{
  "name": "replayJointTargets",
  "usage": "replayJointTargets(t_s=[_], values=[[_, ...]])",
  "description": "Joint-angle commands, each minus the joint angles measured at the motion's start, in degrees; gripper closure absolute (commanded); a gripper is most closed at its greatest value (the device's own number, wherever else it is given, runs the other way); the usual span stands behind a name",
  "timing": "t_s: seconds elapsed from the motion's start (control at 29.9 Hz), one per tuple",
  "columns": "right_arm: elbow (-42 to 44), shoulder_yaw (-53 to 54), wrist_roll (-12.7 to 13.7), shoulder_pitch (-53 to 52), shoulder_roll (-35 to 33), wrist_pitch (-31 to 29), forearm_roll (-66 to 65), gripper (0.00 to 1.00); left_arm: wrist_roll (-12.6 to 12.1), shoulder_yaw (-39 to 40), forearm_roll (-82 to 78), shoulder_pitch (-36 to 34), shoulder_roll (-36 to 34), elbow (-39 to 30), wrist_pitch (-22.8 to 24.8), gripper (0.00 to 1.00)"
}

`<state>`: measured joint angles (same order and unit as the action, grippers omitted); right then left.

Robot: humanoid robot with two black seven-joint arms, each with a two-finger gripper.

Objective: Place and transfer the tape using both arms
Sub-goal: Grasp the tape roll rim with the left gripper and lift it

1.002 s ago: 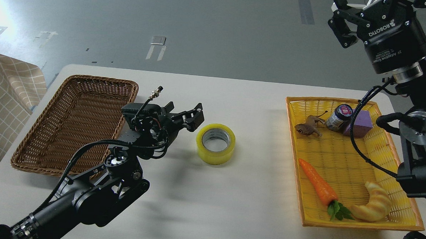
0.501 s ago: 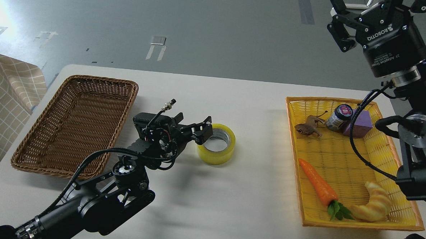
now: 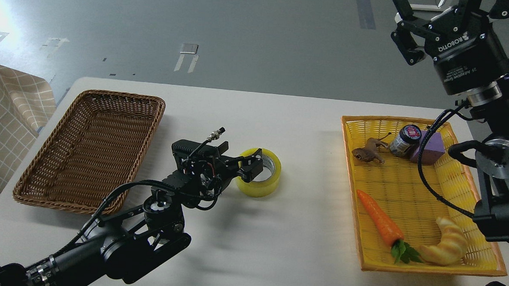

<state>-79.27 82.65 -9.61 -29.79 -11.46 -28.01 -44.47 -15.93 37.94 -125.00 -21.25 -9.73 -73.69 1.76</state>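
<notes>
The yellow tape roll lies flat on the white table, core hole facing up. My left gripper is open at the roll's left side. One finger hangs over the core hole and the other stays outside the roll's left wall, so the jaws straddle that wall. I cannot tell whether the fingers touch it. My right gripper is open and empty, raised high at the top right, far above the yellow tray. Its fingertips are partly cut off by the top edge.
A brown wicker basket stands at the left. A yellow tray at the right holds a carrot, a croissant, a small jar, a purple block and a toy animal. A checked cloth lies at the far left.
My left gripper has moved right and down from beside the basket onto the roll's left rim. The tape has not moved. My right gripper has not moved.
</notes>
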Motion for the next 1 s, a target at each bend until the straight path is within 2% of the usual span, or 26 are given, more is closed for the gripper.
replayJointTargets(t_s=[0.0, 0.97], values=[[0.00, -0.12, 0.03, 0.08, 0.04, 0.01, 0.00, 0.00, 0.02, -0.32, 0.00, -0.29, 0.15, 0.30, 0.00, 0.02], [-0.09, -0.03, 0.03, 2.10, -0.05, 0.01, 0.00, 0.00, 0.02, -6.65, 0.00, -4.41, -0.12, 3.56, 0.09, 0.03]])
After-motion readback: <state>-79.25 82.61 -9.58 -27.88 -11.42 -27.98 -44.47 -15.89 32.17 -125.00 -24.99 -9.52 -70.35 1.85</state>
